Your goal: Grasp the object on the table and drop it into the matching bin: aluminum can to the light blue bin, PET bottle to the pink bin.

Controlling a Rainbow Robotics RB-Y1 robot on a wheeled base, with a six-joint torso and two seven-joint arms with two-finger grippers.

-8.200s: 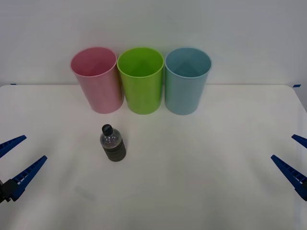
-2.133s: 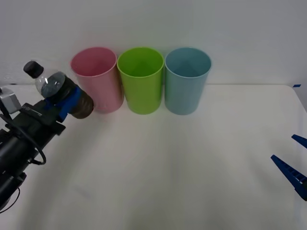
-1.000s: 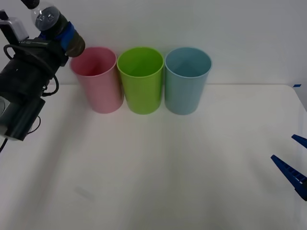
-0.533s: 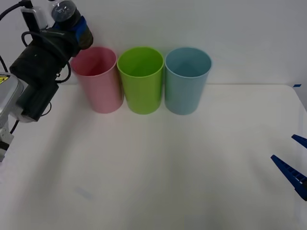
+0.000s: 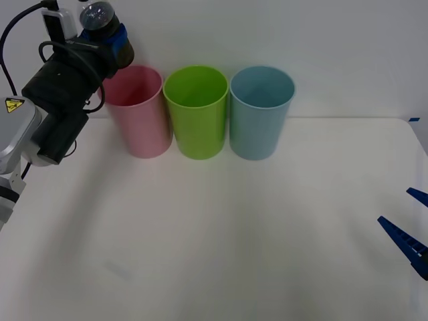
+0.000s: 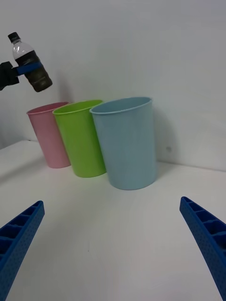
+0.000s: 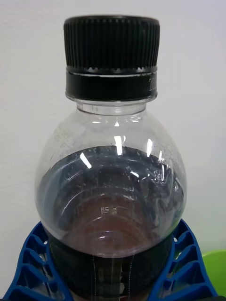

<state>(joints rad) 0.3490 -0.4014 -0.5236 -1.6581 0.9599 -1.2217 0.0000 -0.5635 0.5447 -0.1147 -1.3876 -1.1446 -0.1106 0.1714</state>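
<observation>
Three tall cup-shaped bins stood in a row at the far side of the white tabletop (image 5: 221, 241): the pink bin (image 5: 136, 112) on the robot's left, a lime green bin (image 5: 196, 111) in the middle and the light blue bin (image 5: 260, 111) on the right, each just beside its neighbour. The left gripper (image 5: 107, 41) was raised above the bins' rims, near the outer edge of the pink bin, its blue ribbed jaws around the label band of the PET bottle (image 5: 101, 25). In the left wrist view the jaws hugged the bottle (image 7: 111, 188) on both sides just below its clear shoulder, with the black cap (image 7: 111, 56) pointing away from the wrist. From the right wrist view the bottle (image 6: 31, 63) hung tilted in the air, its base leaning toward the pink bin (image 6: 48, 136), above it and over the opening. The height looked chosen so the bottle would pass clear of the rim. My reading is that the carry was done: the left jaws were already opening to release the bottle into the pink bin from where it was. The right gripper (image 5: 416, 231) waited low over the tabletop's right edge, jaws spread wide and holding nothing
</observation>
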